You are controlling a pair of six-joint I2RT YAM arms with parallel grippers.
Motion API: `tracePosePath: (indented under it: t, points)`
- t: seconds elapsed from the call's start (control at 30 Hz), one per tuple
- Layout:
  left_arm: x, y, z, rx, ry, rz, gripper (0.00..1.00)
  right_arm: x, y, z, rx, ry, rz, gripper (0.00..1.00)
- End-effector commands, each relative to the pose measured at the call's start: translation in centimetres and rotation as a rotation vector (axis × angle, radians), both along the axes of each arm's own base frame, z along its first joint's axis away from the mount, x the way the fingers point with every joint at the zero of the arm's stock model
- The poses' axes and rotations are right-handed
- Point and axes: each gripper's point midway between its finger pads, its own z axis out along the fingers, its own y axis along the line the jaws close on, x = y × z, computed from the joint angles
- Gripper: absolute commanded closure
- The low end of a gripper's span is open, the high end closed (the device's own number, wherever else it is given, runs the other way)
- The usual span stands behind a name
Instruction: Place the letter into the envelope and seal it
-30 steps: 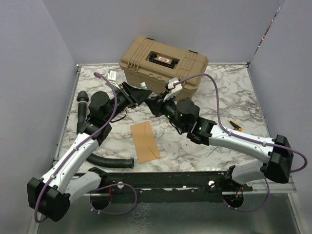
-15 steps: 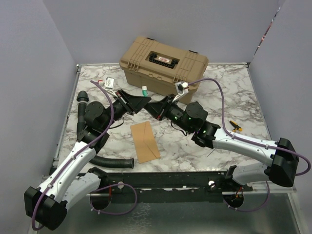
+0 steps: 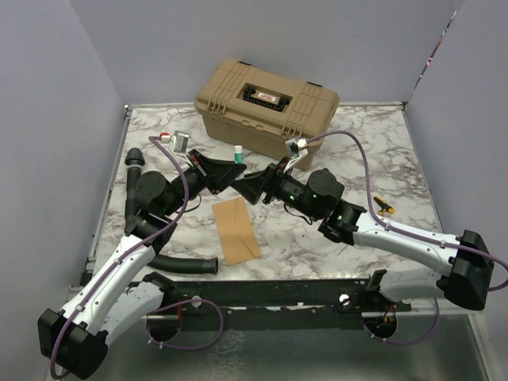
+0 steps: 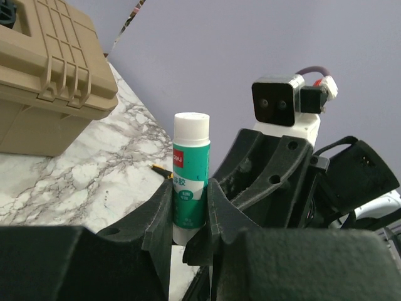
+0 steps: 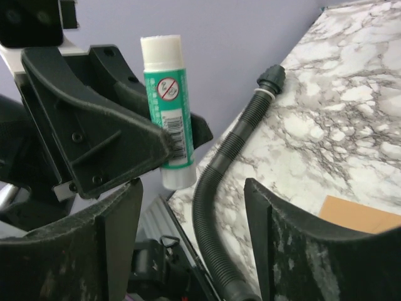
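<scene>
The kraft-brown envelope (image 3: 236, 230) lies flat on the marble table between the two arms; one corner (image 5: 360, 216) shows in the right wrist view. The letter is hidden from every view. My left gripper (image 3: 230, 168) (image 4: 190, 204) is shut on a green-and-white glue stick (image 3: 238, 150) (image 4: 190, 175) and holds it upright above the table. Facing it, my right gripper (image 3: 252, 187) (image 5: 194, 200) stands open, its jaws apart and below the glue stick (image 5: 168, 113) without touching it.
A tan hard case (image 3: 266, 99) stands at the back of the table. A black corrugated hose (image 3: 178, 262) (image 5: 219, 207) curves along the left and near side. A small yellow-and-black tool (image 3: 384, 205) lies at the right. Grey walls close in the sides.
The right jaws have opened and let go of the glue stick, and the left jaws have closed on it. Both grippers have drifted slightly toward the near side.
</scene>
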Motion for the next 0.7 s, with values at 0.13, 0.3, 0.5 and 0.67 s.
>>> tracePosePath:
  t: [0.13, 0.3, 0.5, 0.67]
  points:
    - [2.0, 2.1, -4.1, 0.221, -0.08, 0.171, 1.0, 0.1, -4.0, -4.0, -0.275, 0.072, -0.133, 0.27]
    - [1.7, 3.2, -5.4, 0.267, -0.114, 0.217, 1.0, 2.3, -12.1, -10.0, -0.572, 0.209, -0.473, 0.27]
    - [0.8, 3.3, -5.5, 0.236, -0.109, 0.201, 1.0, 4.6, -21.2, -17.5, -0.827, 0.496, -0.749, 0.27]
    - [0.4, 3.0, -5.8, 0.219, -0.087, 0.174, 1.0, 5.0, -23.2, -22.7, -0.901, 0.64, -0.765, 0.29]
